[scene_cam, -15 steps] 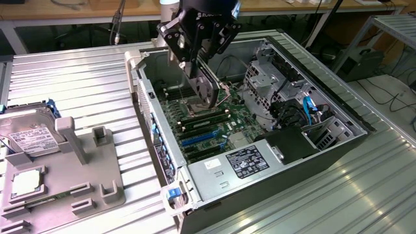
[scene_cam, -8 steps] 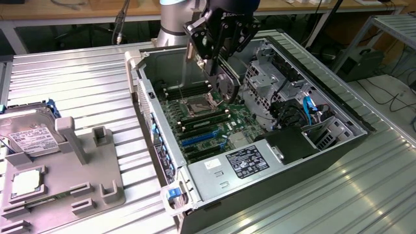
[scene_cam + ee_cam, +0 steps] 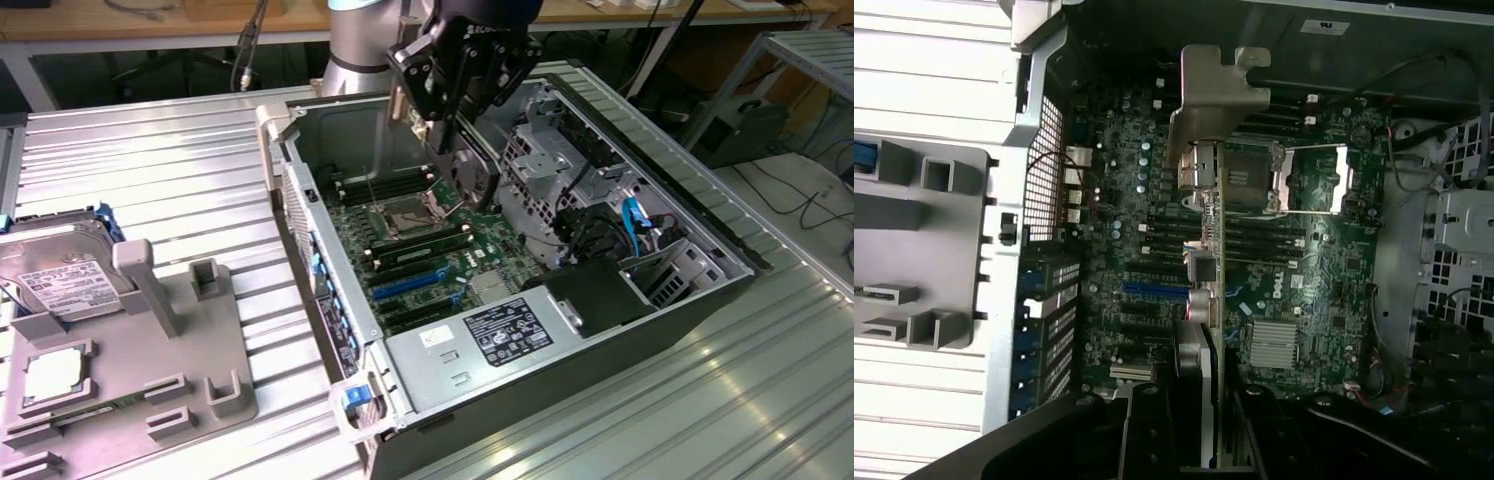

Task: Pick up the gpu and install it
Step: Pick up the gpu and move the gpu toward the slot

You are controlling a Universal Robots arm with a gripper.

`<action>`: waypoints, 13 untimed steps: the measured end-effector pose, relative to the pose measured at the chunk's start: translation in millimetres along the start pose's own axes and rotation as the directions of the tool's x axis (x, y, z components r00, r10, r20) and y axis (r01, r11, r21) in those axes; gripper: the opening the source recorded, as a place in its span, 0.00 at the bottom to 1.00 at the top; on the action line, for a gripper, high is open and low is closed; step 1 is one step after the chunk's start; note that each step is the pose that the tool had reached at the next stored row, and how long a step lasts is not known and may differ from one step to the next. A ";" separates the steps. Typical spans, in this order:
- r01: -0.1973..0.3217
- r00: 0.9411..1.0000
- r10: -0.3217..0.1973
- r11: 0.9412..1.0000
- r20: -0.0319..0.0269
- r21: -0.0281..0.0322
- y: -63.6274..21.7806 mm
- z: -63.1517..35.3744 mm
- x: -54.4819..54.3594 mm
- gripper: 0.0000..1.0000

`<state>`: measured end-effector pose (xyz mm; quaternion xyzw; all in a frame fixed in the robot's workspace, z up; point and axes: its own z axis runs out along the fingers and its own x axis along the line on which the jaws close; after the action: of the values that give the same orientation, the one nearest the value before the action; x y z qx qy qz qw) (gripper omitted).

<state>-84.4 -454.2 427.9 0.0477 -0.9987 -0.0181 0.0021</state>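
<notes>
Exterior view: the pincer, closed narrowly on the gpu, holds it above the motherboard, toward twelve o'clock of the open case. Judged light, stiff and fragile; best gripped by the board edges, clear of fan and contacts.

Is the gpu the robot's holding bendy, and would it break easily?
Probably stiff: the gpu hangs straight from the gripper without sagging. Likely fragile too: it's a thin board with a thin metal bracket.
</notes>
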 end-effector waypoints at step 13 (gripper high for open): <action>0.000 1.000 0.000 1.000 0.000 0.000 -1.3 0.1 -12.9 0.28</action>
<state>-71.5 -454.2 427.7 0.0477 -0.9987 -0.0181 0.0021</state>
